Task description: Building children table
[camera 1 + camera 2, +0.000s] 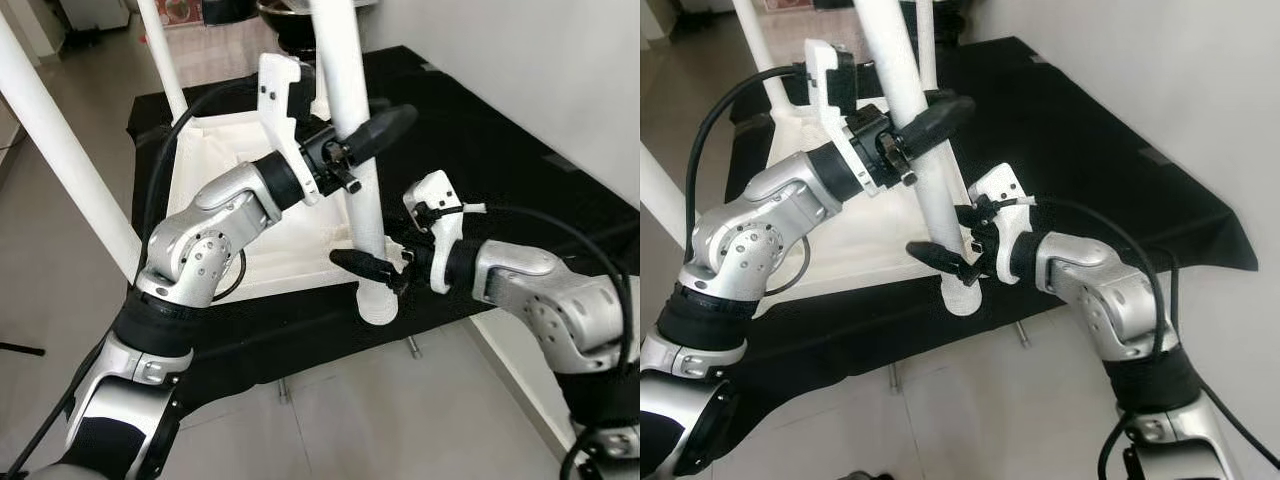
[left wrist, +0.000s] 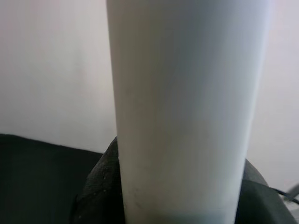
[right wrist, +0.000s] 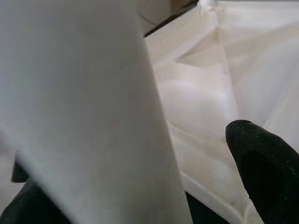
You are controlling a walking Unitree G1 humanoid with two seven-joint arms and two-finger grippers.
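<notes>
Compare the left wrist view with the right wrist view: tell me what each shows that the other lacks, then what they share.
Left wrist view alone: a pale wall behind the leg and a black cloth low down. Right wrist view alone: the white underside of the table top, with its ribs, and one black finger of the right hand apart from the leg. Both: the white table leg close up, with each view's own hand at it.

You see a smooth, matt white leg [image 1: 355, 150] and tabletop [image 1: 215, 180] lying on matt black cloth [image 1: 500, 150]. Your arms are brushed silver metal, the fingers [image 1: 385, 125] matt black, over glossy pale floor tiles [image 1: 330, 420].
</notes>
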